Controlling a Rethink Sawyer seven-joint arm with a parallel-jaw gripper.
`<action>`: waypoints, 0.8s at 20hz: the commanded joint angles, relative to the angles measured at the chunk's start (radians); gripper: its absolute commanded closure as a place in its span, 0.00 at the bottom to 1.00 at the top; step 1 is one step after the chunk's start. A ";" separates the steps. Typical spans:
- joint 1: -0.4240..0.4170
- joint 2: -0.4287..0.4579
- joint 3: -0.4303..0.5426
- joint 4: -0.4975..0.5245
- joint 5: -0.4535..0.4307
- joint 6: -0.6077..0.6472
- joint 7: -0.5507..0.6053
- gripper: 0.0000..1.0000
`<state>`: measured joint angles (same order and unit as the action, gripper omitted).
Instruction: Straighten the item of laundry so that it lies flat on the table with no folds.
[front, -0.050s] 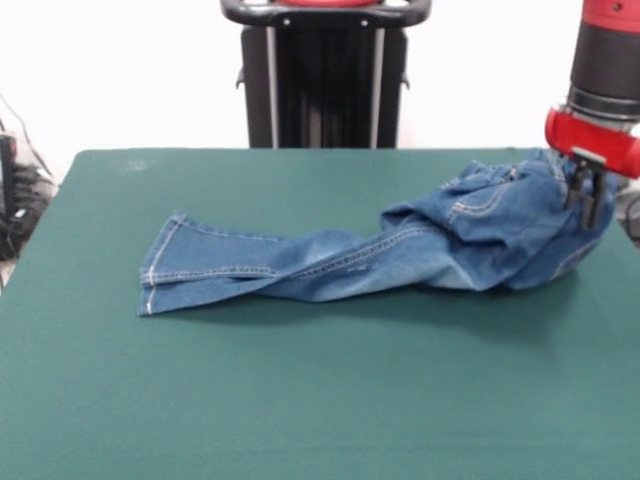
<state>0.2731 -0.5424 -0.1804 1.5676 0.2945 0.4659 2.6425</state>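
Jeans (400, 255) lie twisted across green bench (300, 400), legs trailing toward 9 o'clock, waist bunched and lifted at 3 o'clock. Gripper (587, 205) at waist end, fingers pinched closed on raised denim there, touching fabric.

Looks like a robotics lab or test room. Plain white wall (130, 70), a green felt-topped table (300, 400) set up as a work surface, a black machine pedestal (325, 85) behind it, loose cables (15, 200) at one edge.
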 joint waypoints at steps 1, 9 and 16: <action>0.035 0.049 0.079 -0.058 0.083 -0.003 0.204 1.00; 0.051 0.029 0.041 -0.053 0.067 0.033 0.197 0.00; -0.074 -0.005 0.030 0.057 0.018 -0.080 0.100 0.00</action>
<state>0.2517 -0.5625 -0.1836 1.5432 0.3130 0.4574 2.6425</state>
